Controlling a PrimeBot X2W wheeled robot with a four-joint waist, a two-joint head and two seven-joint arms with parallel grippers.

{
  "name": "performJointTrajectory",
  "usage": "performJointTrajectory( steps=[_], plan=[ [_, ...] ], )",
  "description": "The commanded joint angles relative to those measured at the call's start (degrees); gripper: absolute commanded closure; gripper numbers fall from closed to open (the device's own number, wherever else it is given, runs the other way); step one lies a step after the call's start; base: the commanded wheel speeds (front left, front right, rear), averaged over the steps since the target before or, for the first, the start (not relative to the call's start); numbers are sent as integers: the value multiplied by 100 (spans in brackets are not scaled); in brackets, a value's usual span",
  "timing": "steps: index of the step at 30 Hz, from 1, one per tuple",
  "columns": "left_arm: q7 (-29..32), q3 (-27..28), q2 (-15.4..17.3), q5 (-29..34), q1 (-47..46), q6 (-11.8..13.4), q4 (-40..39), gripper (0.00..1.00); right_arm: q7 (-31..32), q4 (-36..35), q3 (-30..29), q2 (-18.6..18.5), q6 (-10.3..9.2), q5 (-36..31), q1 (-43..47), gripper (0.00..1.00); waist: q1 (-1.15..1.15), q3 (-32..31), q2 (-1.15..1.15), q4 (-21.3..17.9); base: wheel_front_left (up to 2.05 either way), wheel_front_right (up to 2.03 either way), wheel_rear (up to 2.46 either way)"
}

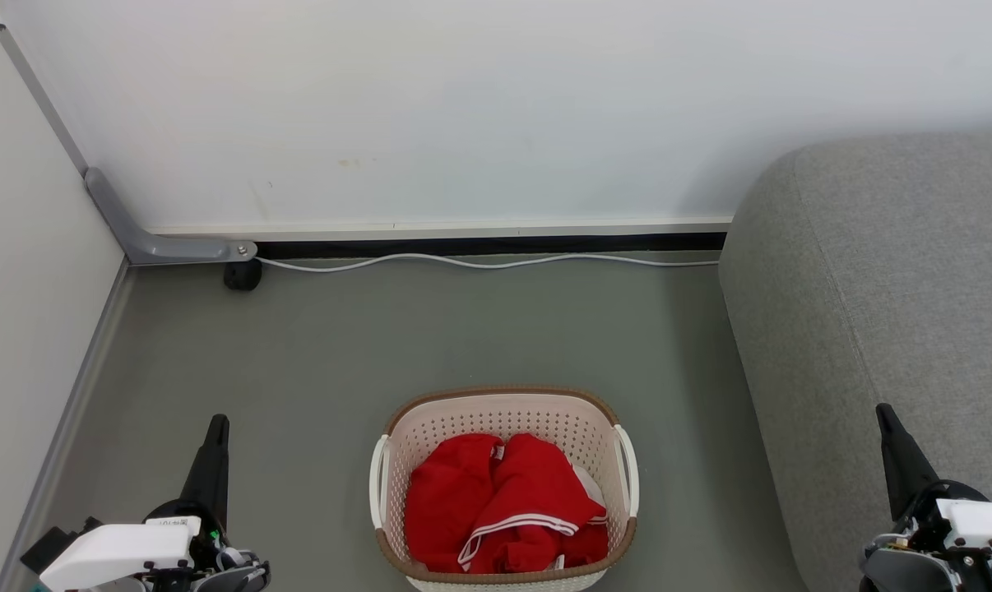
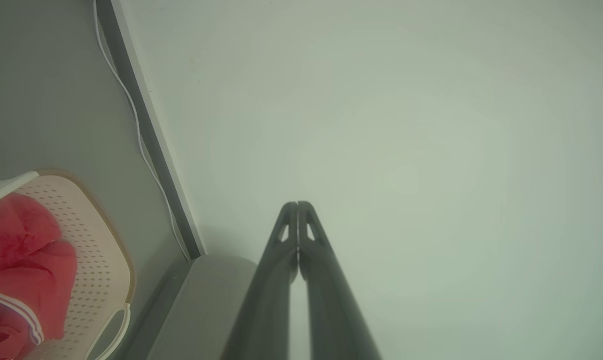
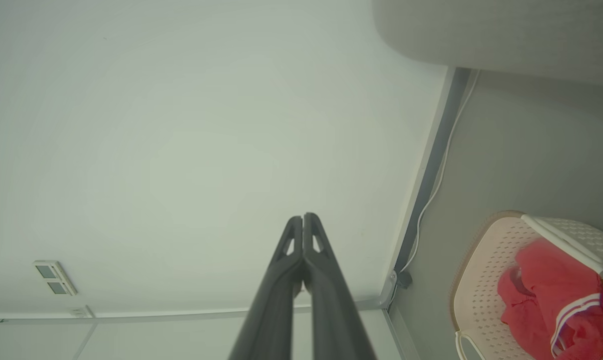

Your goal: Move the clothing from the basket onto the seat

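Left tool (image 1: 218, 423) and right tool (image 1: 883, 411), both clenched empty, point forward flanking the basket (image 1: 504, 393).

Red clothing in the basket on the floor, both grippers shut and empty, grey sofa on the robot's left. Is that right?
Not quite. The sofa stands on the robot's right, as the head view shows. The rest holds: the clothing lies in the basket on the floor, and the left gripper and right gripper are shut and empty.
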Motion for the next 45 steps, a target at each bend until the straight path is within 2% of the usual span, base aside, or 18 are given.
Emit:
performJointTrajectory(
  steps=[1, 45],
  plan=[
    [34, 183, 100, -22, -330, -47, -159, 100, 43, -155, 127, -72, 25, 66, -193, 100, 0, 0, 0, 0, 0, 0, 0],
    [34, 183, 100, -22, -330, -47, -159, 100, 43, -155, 127, -72, 25, 66, -193, 100, 0, 0, 0, 0, 0, 0, 0]
  ],
)
